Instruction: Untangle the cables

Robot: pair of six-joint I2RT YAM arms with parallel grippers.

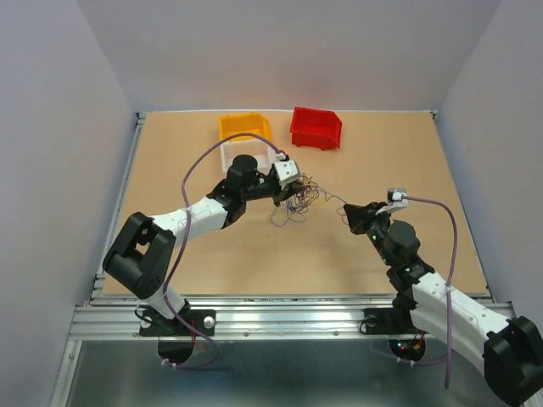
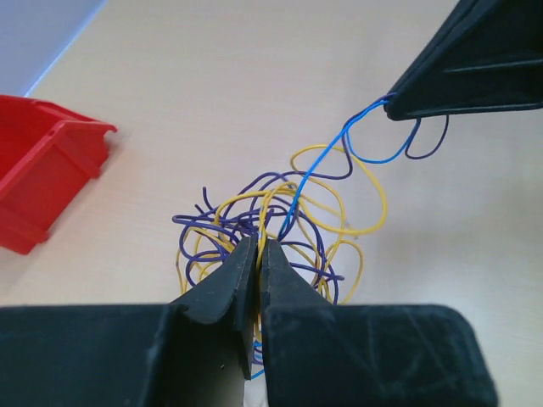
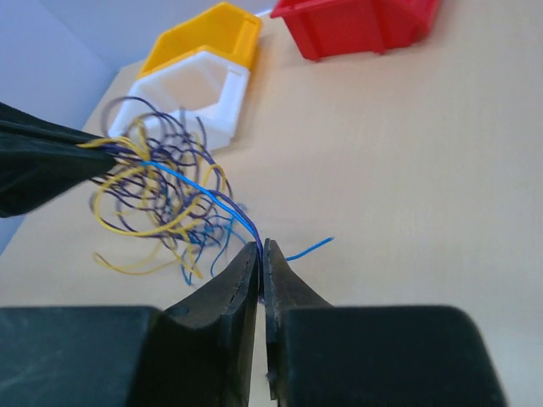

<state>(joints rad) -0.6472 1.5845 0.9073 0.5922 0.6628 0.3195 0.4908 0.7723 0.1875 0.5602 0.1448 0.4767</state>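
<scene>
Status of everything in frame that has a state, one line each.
left gripper, shut on cables
right gripper, shut on blue cable
cables, tangled, bunched at the left gripper
blue cable, stretched between both grippers
red bin, upright, nothing seen inside
white bin, upright, nothing seen inside
yellow bin, upright, inside partly hidden

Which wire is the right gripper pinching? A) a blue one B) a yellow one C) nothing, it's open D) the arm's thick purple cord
A: the right gripper is shut on a blue wire that runs back to the tangle held at the left gripper tips.
</scene>
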